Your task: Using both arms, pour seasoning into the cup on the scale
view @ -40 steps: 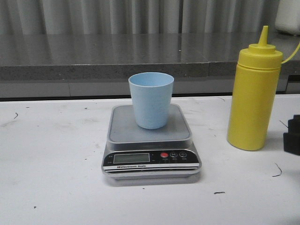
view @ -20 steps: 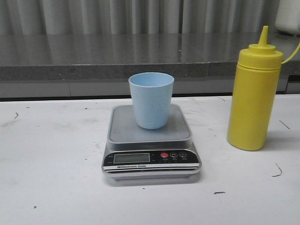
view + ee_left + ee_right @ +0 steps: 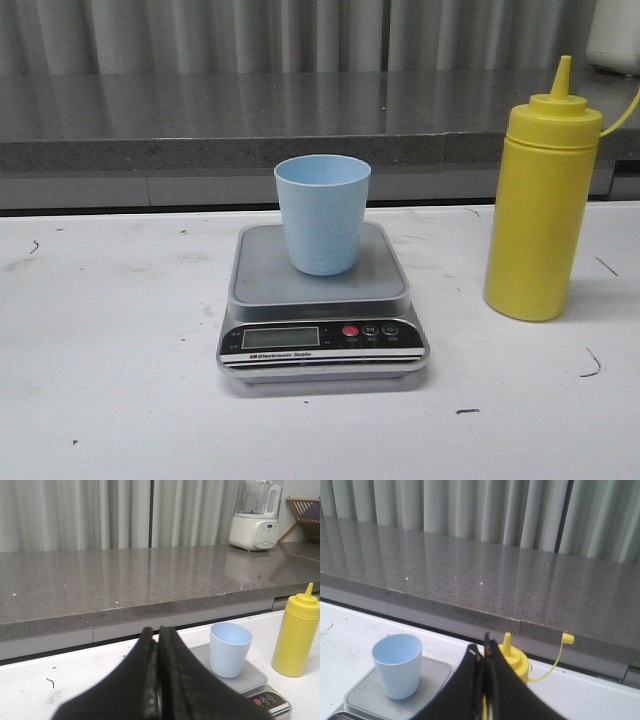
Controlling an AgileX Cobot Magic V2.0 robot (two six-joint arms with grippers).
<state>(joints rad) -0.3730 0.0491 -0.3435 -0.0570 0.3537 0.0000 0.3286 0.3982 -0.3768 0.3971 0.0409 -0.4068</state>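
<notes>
Pouring is over: the pale blue plastic cup [image 3: 322, 213] sits on the silver-grey digital scale [image 3: 322, 300], the tall yellow squeeze bottle [image 3: 541, 200] stands released at its 3 o'clock on the white worktop [image 3: 110, 380], and both the left end effector [image 3: 158, 672] and the right end effector [image 3: 483, 685] are closed on nothing.

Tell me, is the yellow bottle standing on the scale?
No, the yellow bottle stands on the white table beside the scale; only the blue cup is on it.

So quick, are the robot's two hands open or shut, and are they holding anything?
Left gripper: jaws shut, holding nothing.
Right gripper: jaws shut, holding nothing.
</notes>
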